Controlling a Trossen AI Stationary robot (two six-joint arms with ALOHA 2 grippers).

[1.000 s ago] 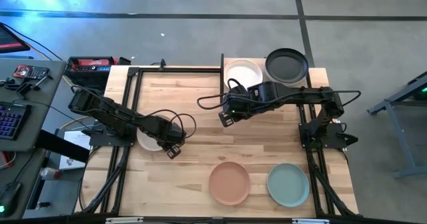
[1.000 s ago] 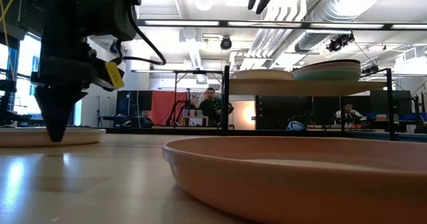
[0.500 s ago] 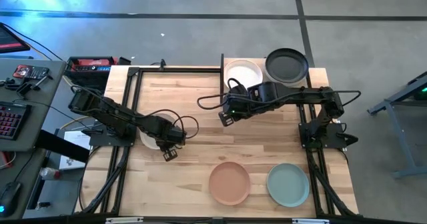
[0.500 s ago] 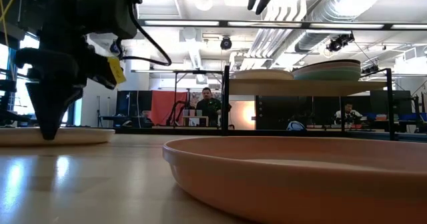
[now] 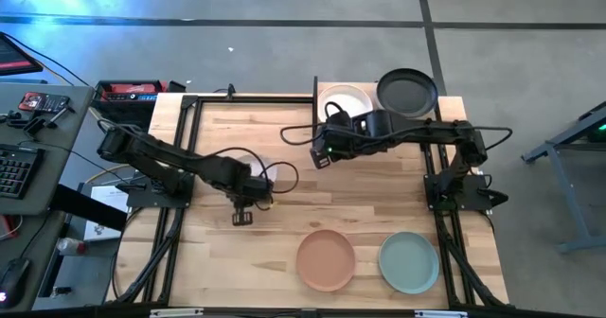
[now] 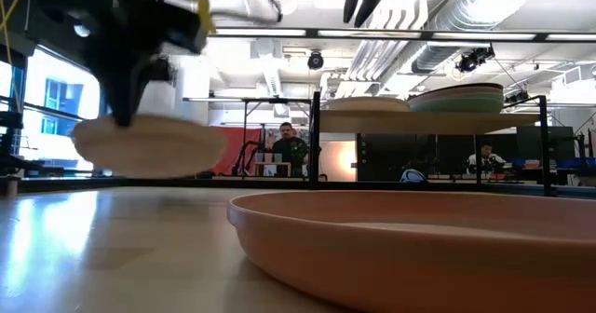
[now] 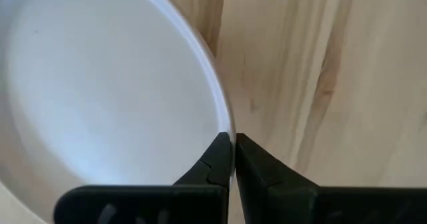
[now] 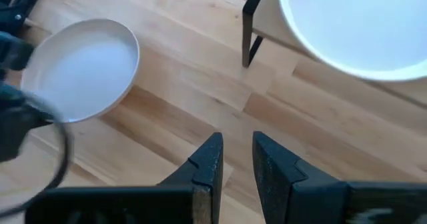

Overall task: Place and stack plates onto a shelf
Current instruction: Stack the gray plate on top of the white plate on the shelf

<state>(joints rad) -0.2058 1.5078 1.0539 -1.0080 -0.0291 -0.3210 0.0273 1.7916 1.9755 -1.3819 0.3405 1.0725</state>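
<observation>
Pinching a pale plate (image 7: 100, 97) by its rim, the left claw (image 7: 233, 159) held it clear above the tabletop (image 5: 284, 138). Right claw (image 8: 235, 159), slightly spread, hung nr the shelf (image 5: 454, 105) w/ white plate (image 5: 343, 98) & black plate (image 5: 407, 91); terracotta plate (image 5: 326, 258) & teal plate (image 5: 409, 262) lay at front.

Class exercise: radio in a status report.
Left gripper shut on white plate, lifted off table. Right gripper open, beside shelf. Nothing between.
</observation>
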